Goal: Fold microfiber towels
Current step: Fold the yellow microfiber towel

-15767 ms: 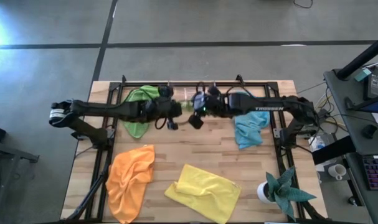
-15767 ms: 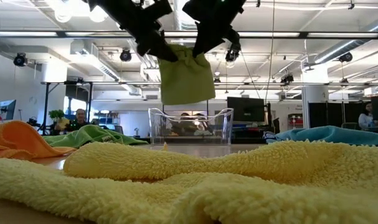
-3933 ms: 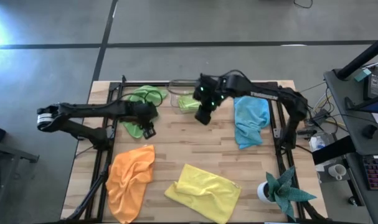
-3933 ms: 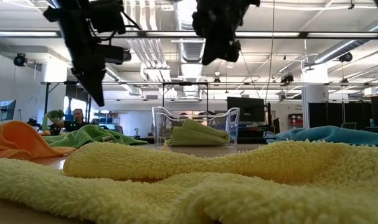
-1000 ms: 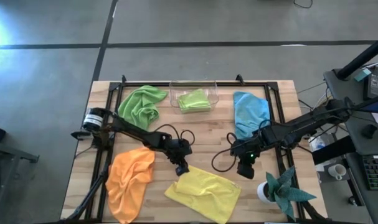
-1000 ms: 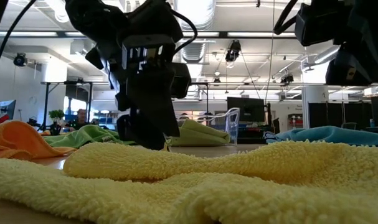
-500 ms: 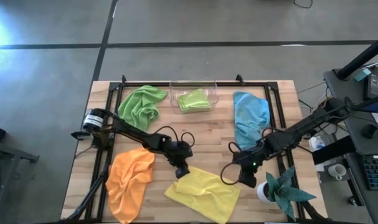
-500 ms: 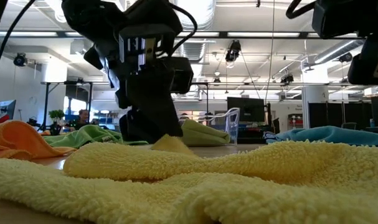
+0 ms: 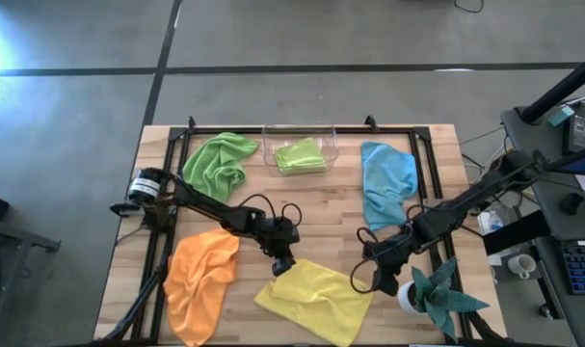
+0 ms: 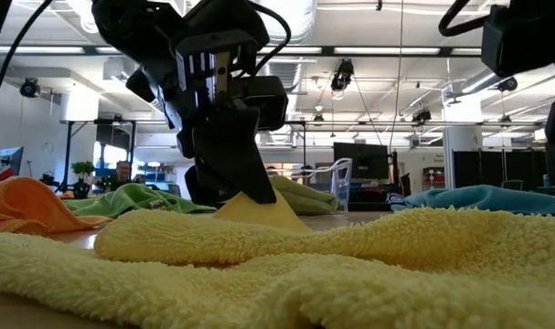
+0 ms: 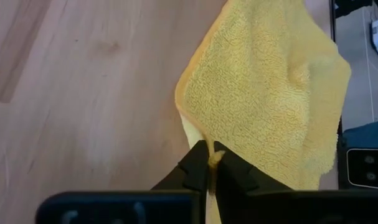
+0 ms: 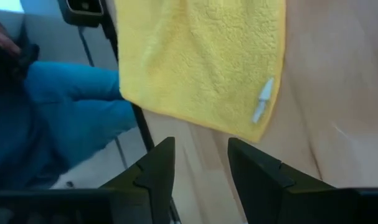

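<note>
Nearest you, the yellow towel (image 9: 313,294) lies crumpled on the bench (image 9: 331,217). Your left tool (image 9: 281,266) pinches its far corner; your right tool (image 9: 380,285) hovers open beside its other corner. Farther back, one lime towel (image 9: 300,155) sits folded in the clear bin (image 9: 299,146); four remain unfolded.

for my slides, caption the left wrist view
Left gripper shut on a corner of the yellow towel above the wooden table.

No text, label, brand or number can be read on anything in view.
</note>
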